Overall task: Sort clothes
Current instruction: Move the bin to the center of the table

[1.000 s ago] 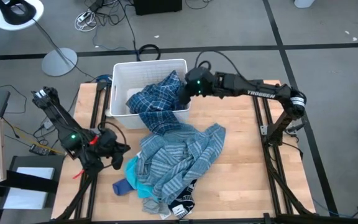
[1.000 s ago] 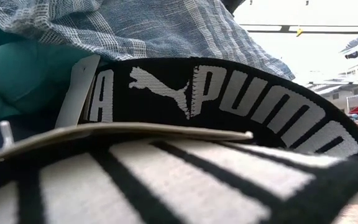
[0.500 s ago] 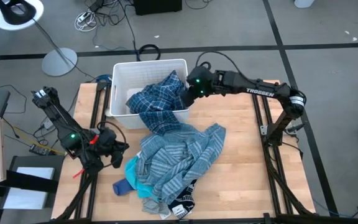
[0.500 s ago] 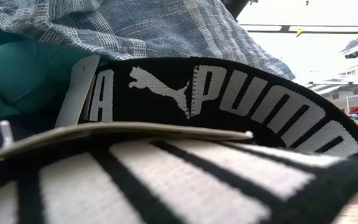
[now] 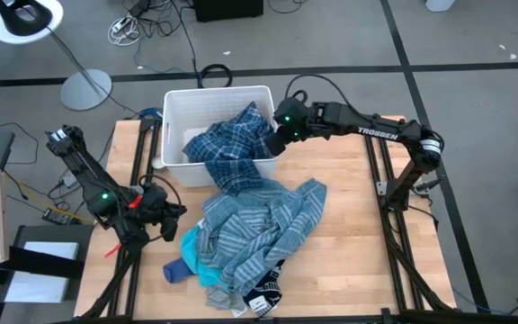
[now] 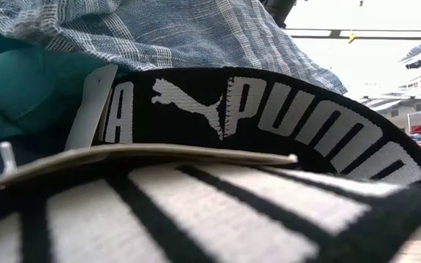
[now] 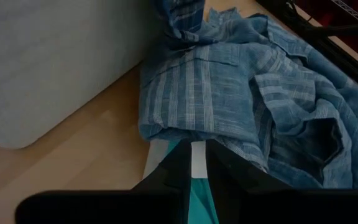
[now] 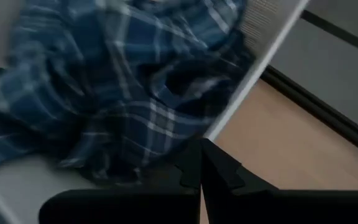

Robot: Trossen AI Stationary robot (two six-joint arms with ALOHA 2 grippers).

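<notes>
**A:** Starting from the high view: we've got the navy plaid shirt point(image 5: 227, 151) half in the white bin point(image 5: 174, 108), its lower part spilling over the near wall onto the table. Our right gripper point(image 5: 278, 141) sits at the bin's right corner, just beside the shirt. From up here we can't tell whether the fingers are closed.

**B:** And the left gripper point(image 5: 171, 216) is parked at the table's left edge, next to the turquoise top point(image 5: 198, 255) and the blue-grey striped shirt point(image 5: 254, 229). The blue sock point(image 5: 175, 270) lies just in front of it.

**A:** The low view doesn't help much: we just see a dark navy piece point(image 6: 269, 139) with white lettering filling the picture, striped shirt behind it.

**B:** In the left wrist view our fingers are nearly together, only a thin gap, with a bit of the turquoise top in them. The striped shirt lies straight ahead, bin wall off to one side.

**A:** In the right wrist view our fingers are pressed together and empty, with the plaid shirt right in front, draped across the bin rim.

**B:** So we'd guess the plaid tail hanging out is the next thing to deal with. It runs from the bin toward the pile, and the right arm is clearly nearer.
</notes>
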